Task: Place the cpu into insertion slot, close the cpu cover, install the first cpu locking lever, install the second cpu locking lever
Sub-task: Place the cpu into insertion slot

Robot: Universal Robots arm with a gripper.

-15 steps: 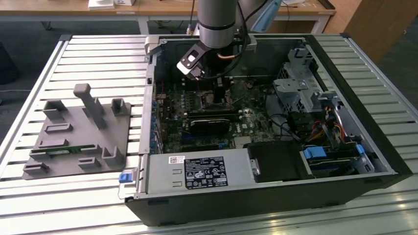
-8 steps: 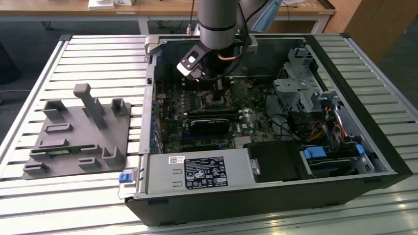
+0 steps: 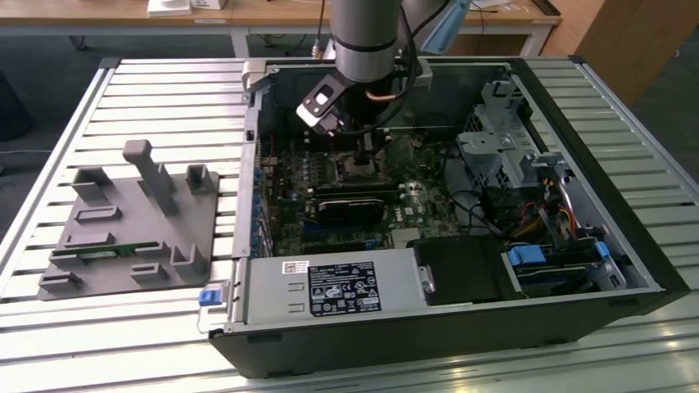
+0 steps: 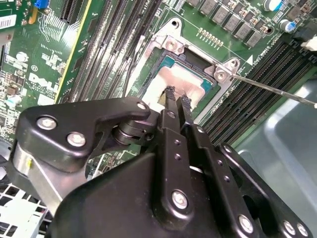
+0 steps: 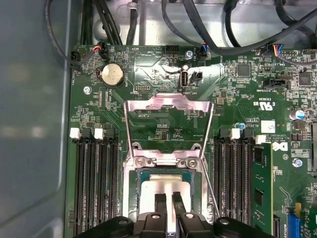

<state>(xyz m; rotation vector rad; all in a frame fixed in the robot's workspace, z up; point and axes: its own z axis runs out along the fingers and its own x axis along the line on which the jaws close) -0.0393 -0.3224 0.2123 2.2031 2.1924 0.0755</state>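
The cpu (image 4: 163,79) lies flat in the insertion slot (image 3: 355,169), its pale metal face up with a thin green edge around it; it also appears in the first wrist view (image 5: 166,184). My gripper (image 4: 178,95) hovers just over that face, fingers drawn together to a narrow slit with nothing between them. In the first wrist view the gripper (image 5: 168,198) sits at the socket's near side. The cpu cover (image 5: 168,102) appears raised on its hinge, with the board showing through its window. A thin locking lever (image 4: 277,91) sticks out sideways from the socket corner.
The open computer case (image 3: 611,164) lies on a slatted table. Memory slots (image 5: 94,188) flank the socket. A black block (image 3: 355,205), the power supply (image 3: 327,291), a drive cage (image 3: 497,147) and cables crowd the case. A grey fixture plate (image 3: 131,221) lies at the exterior view's left.
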